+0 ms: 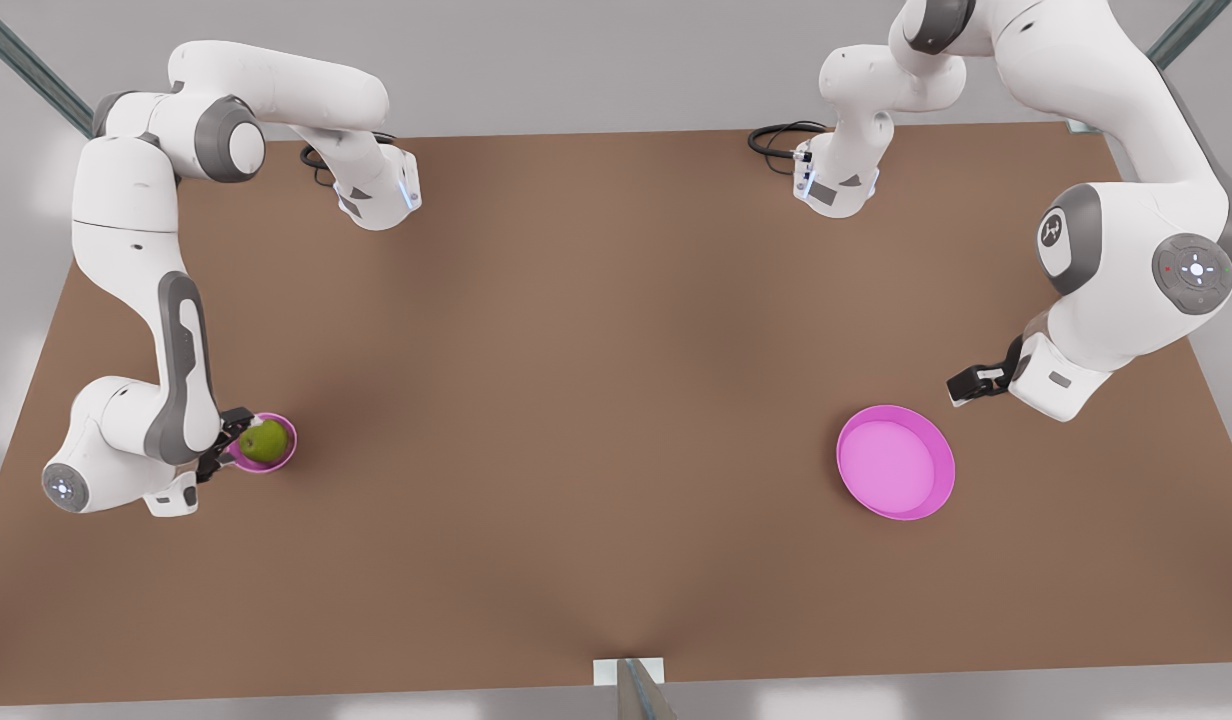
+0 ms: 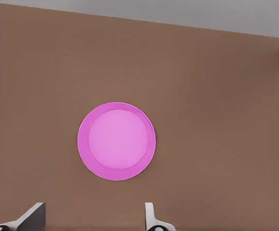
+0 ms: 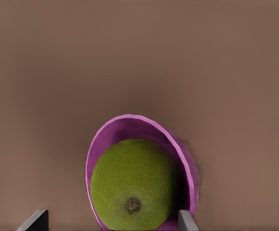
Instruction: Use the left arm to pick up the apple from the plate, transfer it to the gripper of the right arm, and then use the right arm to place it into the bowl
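The apple [image 1: 264, 440] sits in the bowl [image 1: 284, 458] at the lower left of the front view, filling most of it. The stem dimple shows in the right wrist view. The right gripper [image 1: 226, 440] is right beside it with its fingers [image 3: 186, 220] spread wide. One finger is close against the apple's flank and the other stands clear, so I judge nothing is clamped.

The plate [image 1: 944, 470] lies bare at the lower right of the front view, well apart from the bowl. The left gripper [image 1: 964, 384] hangs just above and to the right of the plate, wide open and empty. That arm waits.

The apple should handle as a firm, fairly light ball. It is smooth-skinned and round, so likely to roll or squirt out of a shallow pinch. The best hold would be across its widest girth, pads on opposite flanks and the stem axis left free. The bowl's upright wall crowds the sides, so any regrasp would probably have to come from above. The bowl looks light and could tip or slide on the table [image 1: 596, 400] if nudged.
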